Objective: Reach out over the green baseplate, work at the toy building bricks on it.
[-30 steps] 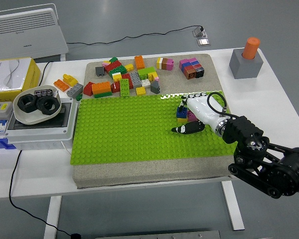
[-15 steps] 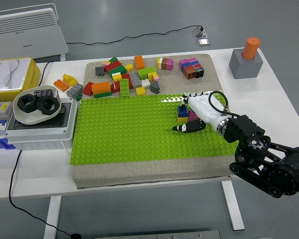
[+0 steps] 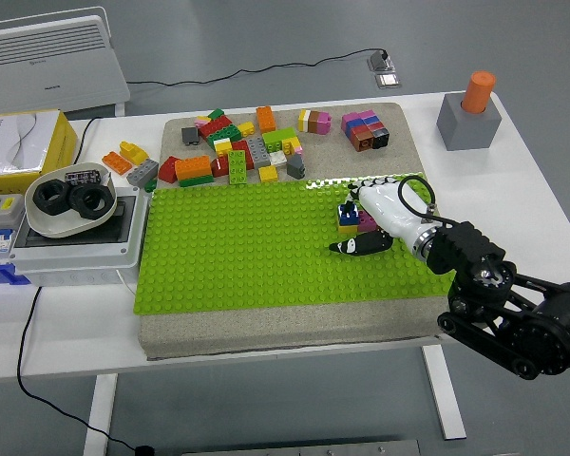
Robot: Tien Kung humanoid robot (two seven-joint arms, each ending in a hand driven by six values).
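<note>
One arm is at work: the right hand (image 3: 375,217), white-shelled with black fingertips, reaches in from the lower right over the right part of the green baseplate (image 3: 237,252). Its fingers curl over a small stack of bricks (image 3: 348,217), blue on yellow with a pink one beside, standing on the baseplate; the thumb (image 3: 354,247) lies stretched out flat on the studs just in front of the stack. Whether the fingers actually clamp the stack or only rest against it, I cannot tell. The baseplate sits on a beige mat (image 3: 266,328) on the white counter (image 3: 541,204). Beyond the baseplate's far edge, loose bricks (image 3: 233,152) in many colours lie scattered on the mat, with a separate cluster of pink, purple and brown blocks (image 3: 366,129) to their right. Near the counter's far right corner stands a grey block with an orange cylinder (image 3: 470,112) upright in it.
</note>
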